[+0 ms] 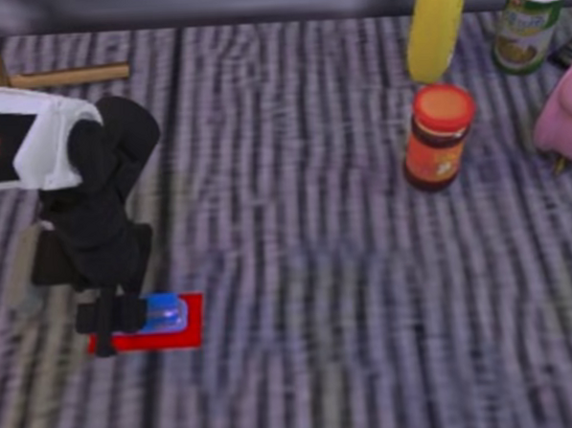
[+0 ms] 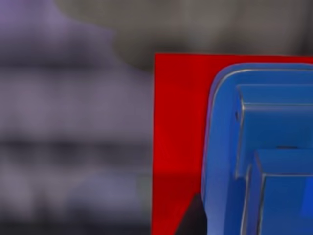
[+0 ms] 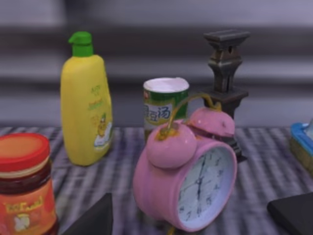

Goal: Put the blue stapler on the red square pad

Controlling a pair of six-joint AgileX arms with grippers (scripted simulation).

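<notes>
The blue stapler (image 1: 166, 311) lies on the red square pad (image 1: 191, 332) near the table's front left. My left gripper (image 1: 109, 324) hangs over the pad's left part and covers the stapler's left end. In the left wrist view the stapler (image 2: 264, 147) fills the right part of the frame over the pad (image 2: 178, 112), and one dark fingertip (image 2: 195, 218) presses against its side; the other finger is hidden. My right gripper (image 3: 195, 215) is out of the top view, parked at the front right, with its fingers (image 3: 98, 218) spread wide and nothing between them.
At the back right stand a red-lidded jar (image 1: 438, 134), a yellow bottle (image 1: 436, 24), a green-labelled can (image 1: 527, 19) and a pink alarm clock (image 1: 564, 113). A wooden mallet (image 1: 39, 75) lies at the back left. A dark stand (image 3: 225, 63) rises behind the clock.
</notes>
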